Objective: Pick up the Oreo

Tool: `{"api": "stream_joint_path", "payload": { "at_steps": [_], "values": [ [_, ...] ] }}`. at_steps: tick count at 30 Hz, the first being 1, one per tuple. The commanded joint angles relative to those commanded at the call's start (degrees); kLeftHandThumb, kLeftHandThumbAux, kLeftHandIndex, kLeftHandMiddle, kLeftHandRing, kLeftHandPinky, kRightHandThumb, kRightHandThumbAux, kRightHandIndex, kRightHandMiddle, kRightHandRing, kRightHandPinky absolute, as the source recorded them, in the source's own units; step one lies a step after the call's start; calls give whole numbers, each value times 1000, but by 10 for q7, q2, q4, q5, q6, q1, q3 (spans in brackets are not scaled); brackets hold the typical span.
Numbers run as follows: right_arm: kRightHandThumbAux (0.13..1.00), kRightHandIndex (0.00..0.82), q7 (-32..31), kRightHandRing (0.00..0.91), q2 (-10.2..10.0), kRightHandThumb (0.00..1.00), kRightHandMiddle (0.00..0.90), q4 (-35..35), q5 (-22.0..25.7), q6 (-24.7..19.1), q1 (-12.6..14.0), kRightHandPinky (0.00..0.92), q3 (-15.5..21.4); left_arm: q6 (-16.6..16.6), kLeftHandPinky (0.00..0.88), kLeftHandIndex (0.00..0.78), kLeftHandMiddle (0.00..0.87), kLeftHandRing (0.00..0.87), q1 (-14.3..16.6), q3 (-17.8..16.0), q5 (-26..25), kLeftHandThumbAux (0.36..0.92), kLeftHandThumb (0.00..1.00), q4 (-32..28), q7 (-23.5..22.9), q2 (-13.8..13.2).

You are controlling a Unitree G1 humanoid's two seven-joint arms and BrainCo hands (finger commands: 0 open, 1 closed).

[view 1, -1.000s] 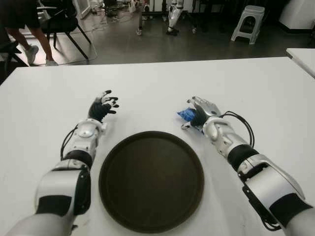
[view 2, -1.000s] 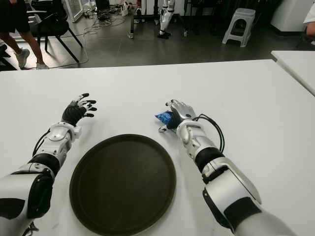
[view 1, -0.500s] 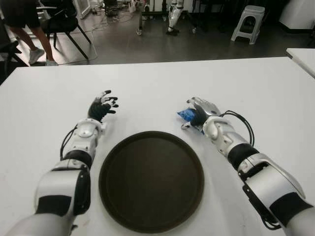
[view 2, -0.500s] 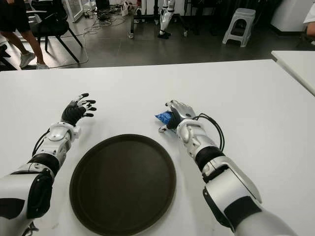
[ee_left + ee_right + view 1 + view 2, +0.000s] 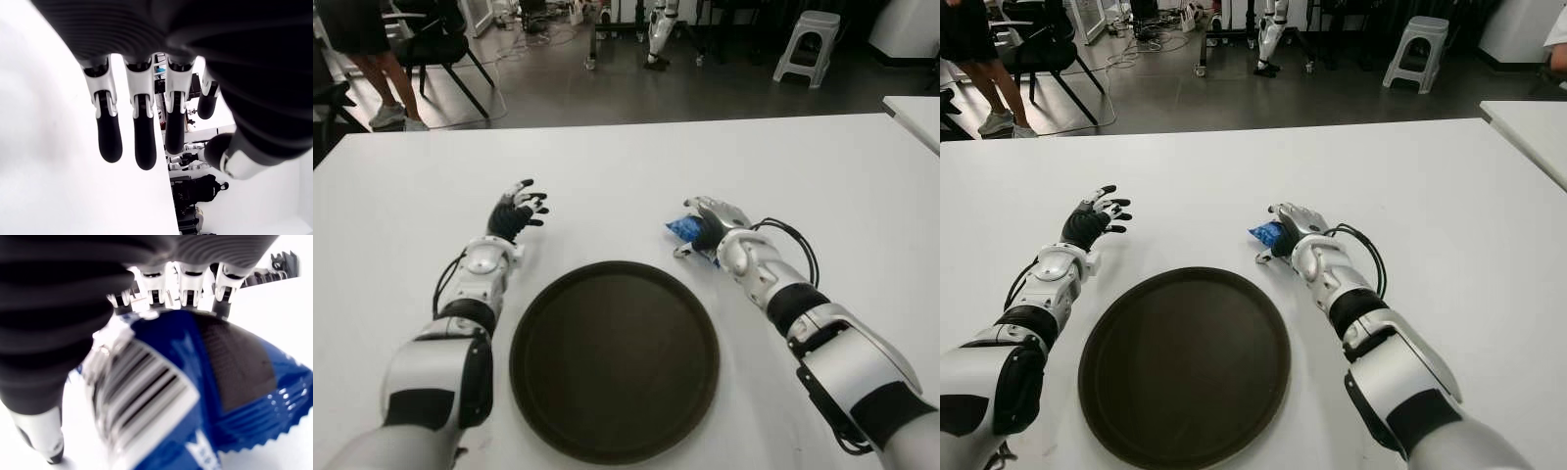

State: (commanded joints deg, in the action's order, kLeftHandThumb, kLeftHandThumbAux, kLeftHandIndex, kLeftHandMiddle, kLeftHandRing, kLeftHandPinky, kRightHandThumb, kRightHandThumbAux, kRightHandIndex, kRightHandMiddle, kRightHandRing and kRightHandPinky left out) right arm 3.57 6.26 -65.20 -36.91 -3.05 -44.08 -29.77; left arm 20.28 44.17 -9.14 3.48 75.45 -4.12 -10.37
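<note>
Lying under right hand [image 5: 710,221]: Oreo [image 5: 205,382].

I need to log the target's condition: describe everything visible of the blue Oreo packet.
The Oreo packet is a small blue glossy wrapper, plastic by its look, with a serrated sealed edge, a white barcode panel and a dark patch on its face. It sits on the white table, just beyond the right side of the dark round tray. The right robot hand is over it with fingers still open; only its left end shows in the eye views. Whether it is lifted cannot be told.
</note>
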Motion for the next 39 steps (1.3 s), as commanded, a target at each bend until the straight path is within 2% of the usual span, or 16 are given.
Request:
{"api": "stream_joint_path", "payload": {
  "at_steps": [9,16,18,19,20,22,23,25,32,39],
  "values": [
    [797,174,-26,172,12,0,179,22,-11,-9,-2,166,-12,1,401,130,276,333,-1,2,2,578,412,0,-2,-3],
    [907,280,-52,195,26,0,213,49,-24,-10,2,247,-32,-2,394,128,273,329,-1,3,2,590,404,0,-1,-4],
    [930,313,-55,229,30,0,250,58,-25,-12,3,295,-36,-2,395,127,275,330,-1,2,1,590,409,0,-1,-4],
    [939,342,-55,272,32,17,300,63,-25,-13,4,339,-37,-3,394,126,274,330,-1,1,0,589,412,0,-1,-4],
    [869,369,-55,317,33,255,356,67,-25,-15,5,378,-37,-3,394,126,274,329,-1,1,0,588,416,0,-1,-4],
    [807,393,-54,356,35,464,404,73,-25,-17,7,411,-38,-3,394,126,274,329,-1,0,-1,586,420,0,-1,-4],
    [783,402,-53,386,35,543,434,76,-25,-18,8,436,-38,-3,396,126,275,331,-1,0,-1,585,423,0,-1,-4],
    [762,411,-47,424,37,613,466,81,-24,-19,10,466,-37,-2,397,126,277,333,-1,-1,-2,584,425,0,-1,-4],
    [739,420,-26,525,41,682,534,98,-23,-23,17,524,-34,-1,394,126,272,328,-1,3,3,591,417,0,7,-5],
    [736,421,-19,549,44,688,556,113,-17,-22,23,537,-27,-2,388,129,272,327,-1,5,4,601,416,0,11,-6]
  ]
}}
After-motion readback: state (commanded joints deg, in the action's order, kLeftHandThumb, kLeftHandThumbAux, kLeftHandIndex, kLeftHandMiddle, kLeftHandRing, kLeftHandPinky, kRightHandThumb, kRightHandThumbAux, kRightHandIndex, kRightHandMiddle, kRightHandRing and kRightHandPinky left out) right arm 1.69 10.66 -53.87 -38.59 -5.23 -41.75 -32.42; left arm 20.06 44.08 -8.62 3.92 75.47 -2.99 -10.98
